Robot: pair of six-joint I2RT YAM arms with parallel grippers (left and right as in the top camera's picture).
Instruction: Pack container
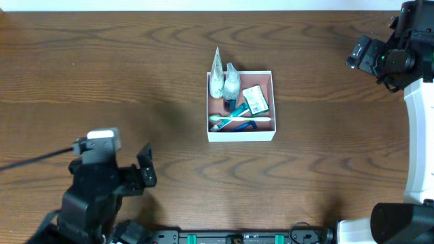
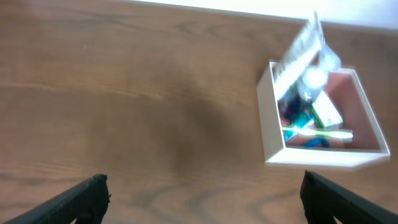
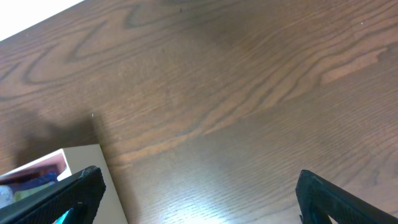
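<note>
White container [image 1: 241,135] holds the toiletries [image 1: 255,99]; packing seems done.
Nothing loose on tabletop [image 1: 102,68]; left hand [image 2: 203,180] and right hand [image 3: 199,176] gape wide, empty.

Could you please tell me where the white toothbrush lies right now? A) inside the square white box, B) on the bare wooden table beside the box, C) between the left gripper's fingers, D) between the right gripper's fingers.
A: the white toothbrush lies flat inside the square, shallow white container with the pinkish-brown inside, along the wall nearest the robot.
</note>
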